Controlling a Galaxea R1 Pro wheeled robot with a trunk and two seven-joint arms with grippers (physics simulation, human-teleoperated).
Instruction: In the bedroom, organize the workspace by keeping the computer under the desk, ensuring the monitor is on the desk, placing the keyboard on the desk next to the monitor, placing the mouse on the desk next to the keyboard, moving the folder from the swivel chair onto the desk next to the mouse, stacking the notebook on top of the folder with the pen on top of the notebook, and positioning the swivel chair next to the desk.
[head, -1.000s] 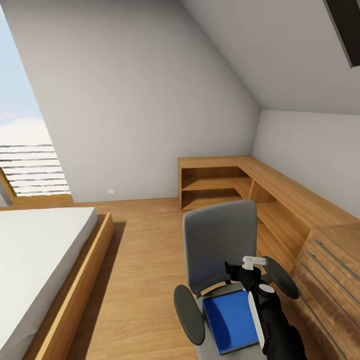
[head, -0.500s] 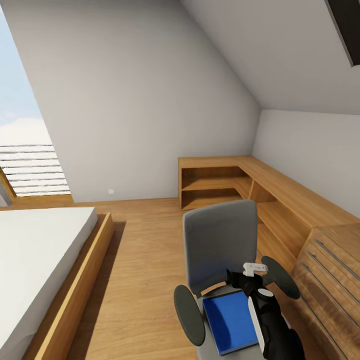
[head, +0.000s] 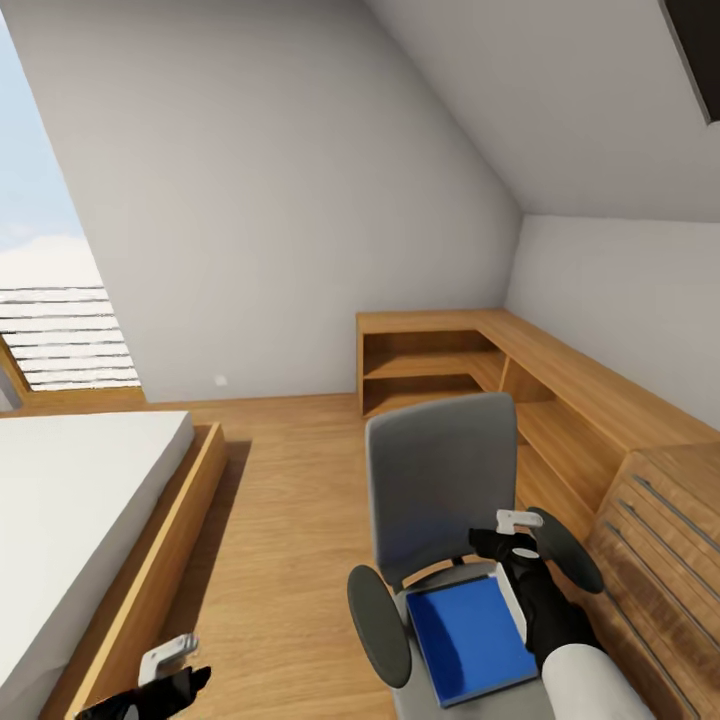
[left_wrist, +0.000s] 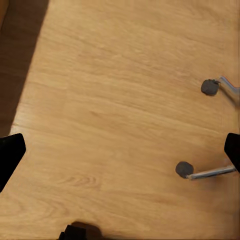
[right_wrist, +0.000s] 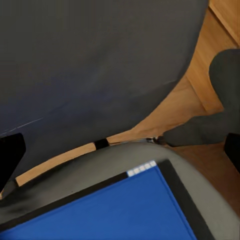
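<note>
Over the last second the right pincer (head: 517, 533) had dropped lower and drifted toward the far right corner of the seat, and the left pincer (head: 172, 668) had come into the head view low over the wooden floor (head: 290, 520) beside the bed (head: 80, 500). The right pincer hung just above the back edge of the swivel chair (head: 440, 480) seat, close to the right armrest (head: 565, 550); its jaws stood apart with nothing between them, the dark fingertips (right_wrist: 11, 155) at the two sides of the wrist view. The left pincer was likewise spread and empty — its wrist camera looked down on bare floor and two castors (left_wrist: 184, 169) of the chair's chrome base.

The folder (head: 470, 640) lay flat on the grey seat, its far corner (right_wrist: 142, 167) just below the right pincer, a thin dark margin showing round the blue. It would likely handle as a light, stiff, thin board with a smooth cover — easy to lift, but prone to slide out of a shallow pinch and hard to get a finger under while flat on the cushion. The best hold seemed to be the far edge or corner nearest the pincer, one finger pressed into the soft seat beneath it, gripped well in from the rim
</note>
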